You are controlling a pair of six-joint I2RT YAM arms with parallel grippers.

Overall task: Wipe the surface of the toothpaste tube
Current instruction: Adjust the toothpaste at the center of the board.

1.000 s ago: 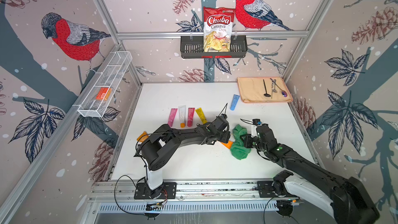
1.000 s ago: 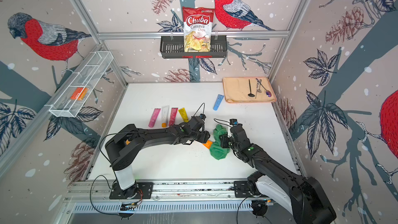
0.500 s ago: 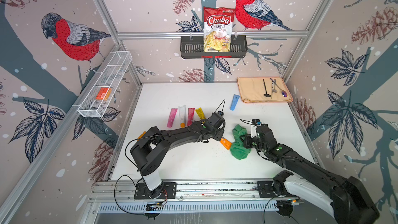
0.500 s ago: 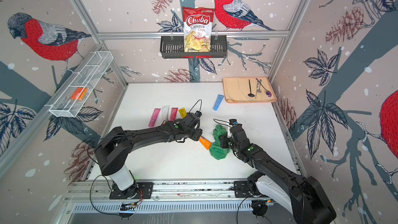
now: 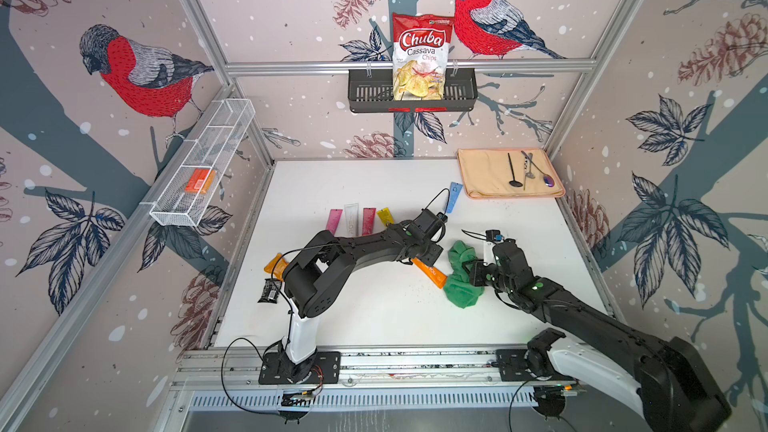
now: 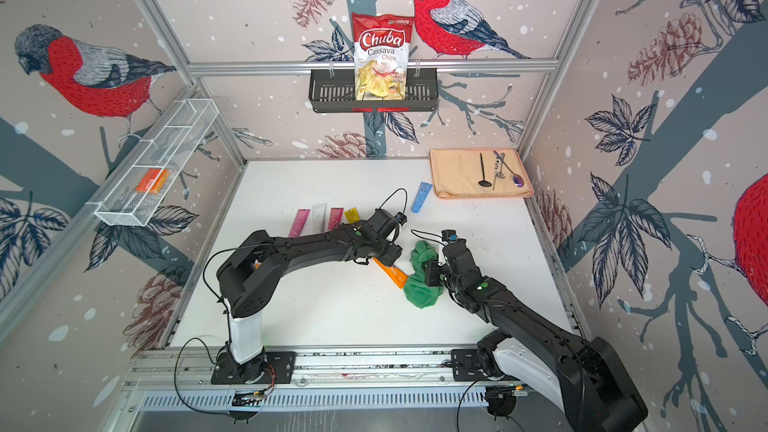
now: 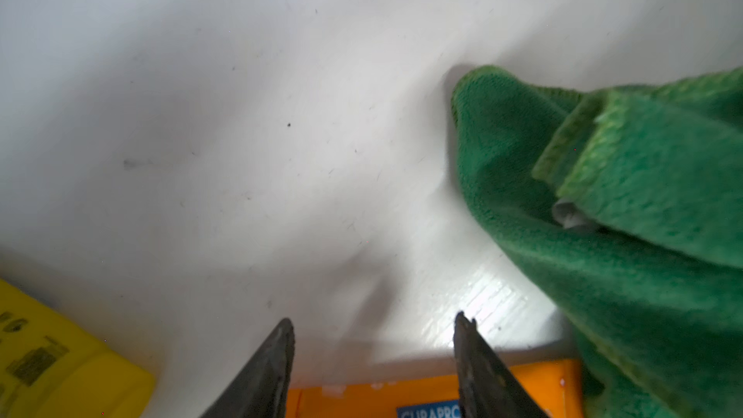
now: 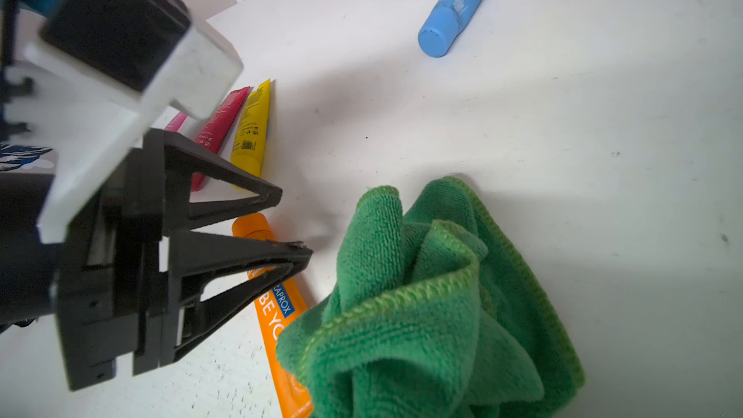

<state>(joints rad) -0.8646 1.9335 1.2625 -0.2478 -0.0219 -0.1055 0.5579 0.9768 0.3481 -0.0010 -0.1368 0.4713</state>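
Note:
The orange toothpaste tube (image 5: 430,273) (image 6: 392,274) lies flat on the white table. My left gripper (image 5: 432,257) (image 7: 373,318) is open and low over its cap end. One finger stands past the cap and the other crosses the tube's body (image 8: 277,315). My right gripper (image 5: 473,274) is shut on the bunched green cloth (image 5: 461,284) (image 8: 434,307). The cloth hides its fingers and covers the tube's other end.
A row of pink, white, red and yellow tubes (image 5: 357,220) lies just behind the left arm. A blue tube (image 5: 454,197) and a beige mat with utensils (image 5: 507,174) sit at the back right. Two small packets (image 5: 272,276) lie at the table's left edge.
The left arm's elbow swung out to the left and back while its gripper stayed over the tube. More of the orange tube shows now. The right arm and cloth have not moved.

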